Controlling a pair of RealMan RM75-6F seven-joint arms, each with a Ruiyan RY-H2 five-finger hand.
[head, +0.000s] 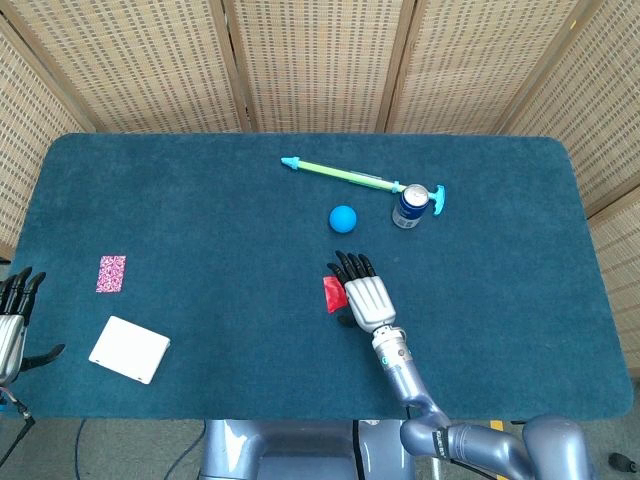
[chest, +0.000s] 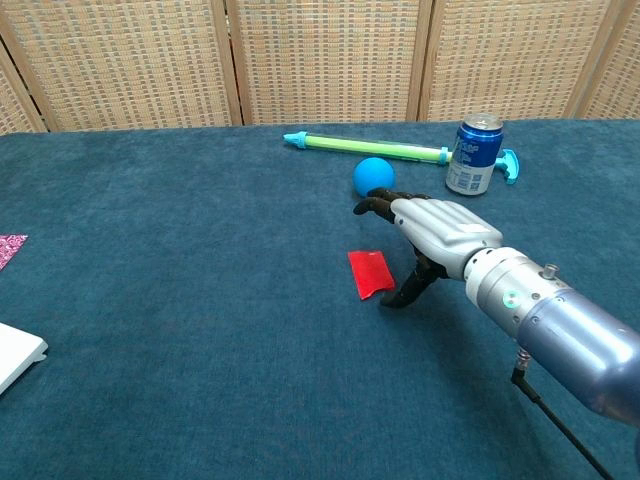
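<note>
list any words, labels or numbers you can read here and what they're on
None can be read.
Can: white markings on the blue side, too blurred to read.
Pink card: a speckled pattern, no legible text.
White box: blank on the side that shows.
Red card by the right hand: plain, no print visible.
</note>
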